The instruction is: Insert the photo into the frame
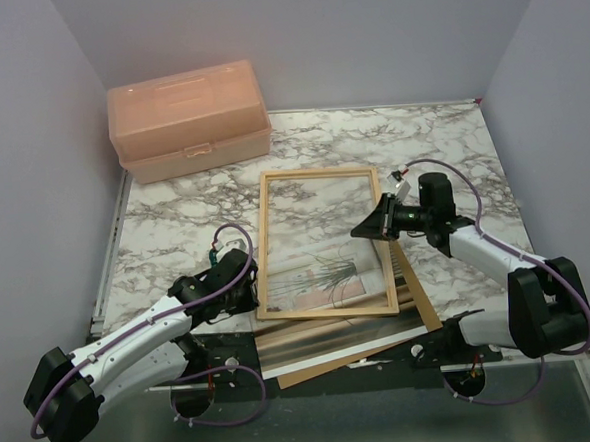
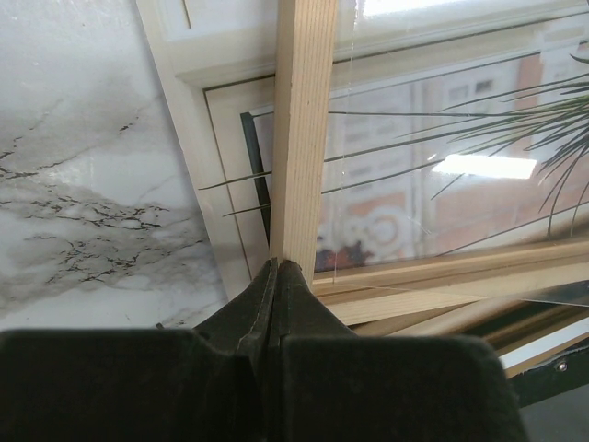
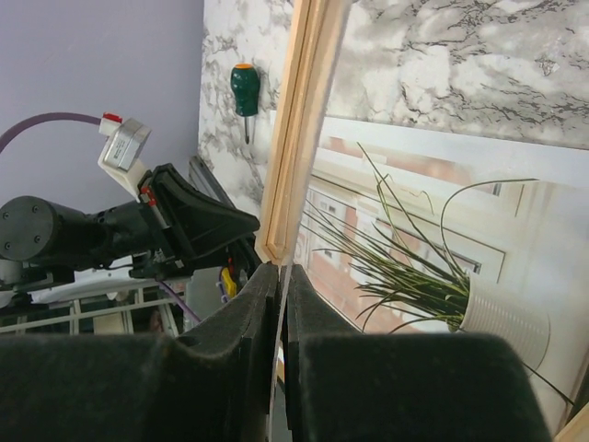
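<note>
One marble-patterned table (image 1: 440, 142), white with grey veins, carries everything. At its far left corner stands one toolbox (image 1: 189, 117) of peach translucent plastic, box-shaped with a closed lid and a front latch.

One frame (image 1: 317, 174) lies near the middle of the table, a tall rectangle of four thin, pale wooden bars with the marble showing through its far half. One photo (image 1: 323, 274) lies flat under the near half of the frame. It is a thin glossy print of a spiky green plant in a white ribbed pot at a window. Under both lies one stiff brown board (image 1: 417, 296), turned askew, with its corner sticking out past the frame's right bar.

There are two arms, white with black joints and purple cables. The left claw (image 1: 254, 287) has its fingers (image 2: 248, 313) pressed flat together, gripping nothing, with the tips against the frame's left bar near the near corner. The right claw (image 1: 368, 227) sits at the frame's right bar. Its fingers (image 3: 230, 322) are almost together, with a thin pale edge (image 3: 280, 313) in the slit. It cannot be told which sheet that is.

One small screwdriver (image 3: 245, 90), with a green handle and an orange cap, lies on the marble.
</note>
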Robot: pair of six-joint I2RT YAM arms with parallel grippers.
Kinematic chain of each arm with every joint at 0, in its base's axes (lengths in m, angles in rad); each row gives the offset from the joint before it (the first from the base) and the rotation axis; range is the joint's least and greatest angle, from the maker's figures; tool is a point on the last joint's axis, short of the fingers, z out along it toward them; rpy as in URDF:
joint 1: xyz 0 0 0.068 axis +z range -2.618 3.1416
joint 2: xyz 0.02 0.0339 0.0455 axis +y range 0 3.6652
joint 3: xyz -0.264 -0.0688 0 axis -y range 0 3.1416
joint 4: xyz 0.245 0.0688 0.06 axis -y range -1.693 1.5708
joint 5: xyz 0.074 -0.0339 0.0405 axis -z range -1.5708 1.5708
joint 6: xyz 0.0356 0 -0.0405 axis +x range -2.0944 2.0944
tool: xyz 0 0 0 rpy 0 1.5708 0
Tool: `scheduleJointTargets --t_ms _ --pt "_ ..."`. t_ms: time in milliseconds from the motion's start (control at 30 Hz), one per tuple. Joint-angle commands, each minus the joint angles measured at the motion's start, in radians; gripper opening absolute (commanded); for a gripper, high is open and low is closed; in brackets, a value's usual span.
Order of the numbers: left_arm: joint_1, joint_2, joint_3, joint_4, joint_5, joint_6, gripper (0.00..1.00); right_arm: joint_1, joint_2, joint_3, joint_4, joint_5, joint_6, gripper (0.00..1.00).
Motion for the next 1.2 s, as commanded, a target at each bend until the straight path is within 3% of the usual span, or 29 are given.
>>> scheduleJointTargets --t_ms 0,400,833,1167 --pt "-0.007 0.012 -0.005 -0.045 -0.031 0.016 0.0 0.003 0.009 0.015 -0.011 0.023 -0.023 0.12" --pt "-0.009 0.012 -0.004 -0.047 -0.033 0.015 0.0 0.004 -0.019 -0.117 0.259 0.001 0.186 0.11" --pt "-0.014 0.017 -0.001 -0.047 -0.037 0.013 0.0 0.005 -0.022 -0.118 0.291 0.002 0.245 0.09" --pt "-0.016 0.027 0.002 -0.049 -0.041 0.013 0.0 0.004 -0.002 -0.125 0.259 0.012 0.201 0.09"
